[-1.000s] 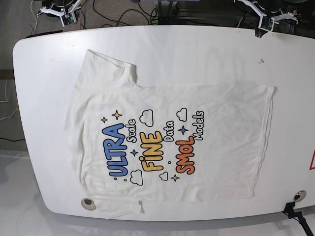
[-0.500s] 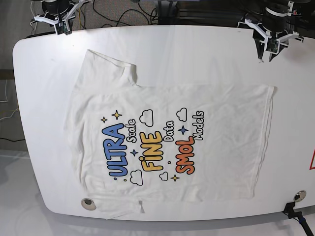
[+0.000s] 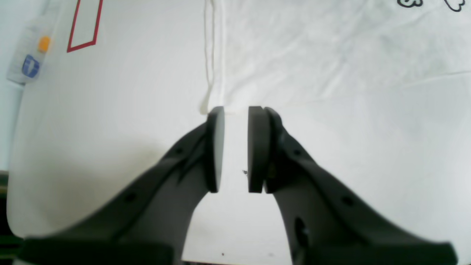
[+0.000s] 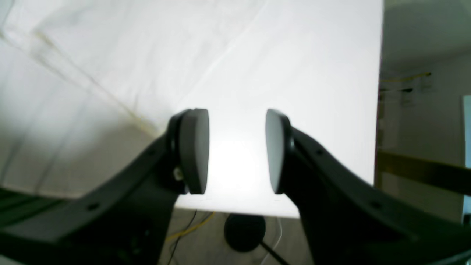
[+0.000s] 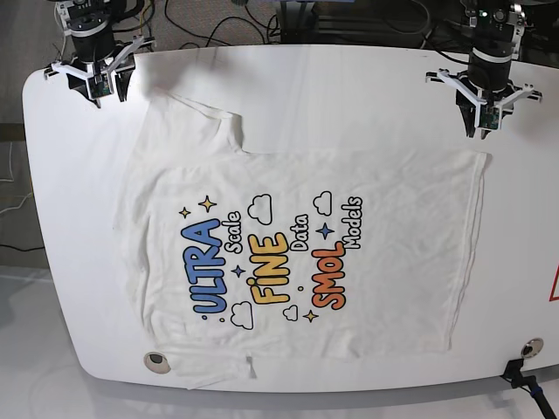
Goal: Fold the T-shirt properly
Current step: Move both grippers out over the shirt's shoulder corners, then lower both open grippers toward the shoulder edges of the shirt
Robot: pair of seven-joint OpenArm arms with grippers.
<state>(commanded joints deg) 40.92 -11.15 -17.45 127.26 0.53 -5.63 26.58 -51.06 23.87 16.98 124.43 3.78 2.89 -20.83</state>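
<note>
The white T-shirt lies flat on the white table, print side up, collar toward the base view's left and hem toward its right. My left gripper hovers just off the far hem corner. In the left wrist view the left gripper has a narrow gap between its jaws, is empty, and the T-shirt's hem corner lies right at its tips. My right gripper is open and empty near the far sleeve. In the right wrist view the right gripper is over bare table, with the T-shirt to its left.
A red-outlined sticker sits at the table's right edge and also shows in the left wrist view. Round metal inserts sit near the front edge. A black clamp grips the front right corner. Cables lie beyond the far edge.
Both arms have come in from the far edge onto the table. The left gripper has reached the hem corner and the right gripper has neared the sleeve. The shirt has not moved.
</note>
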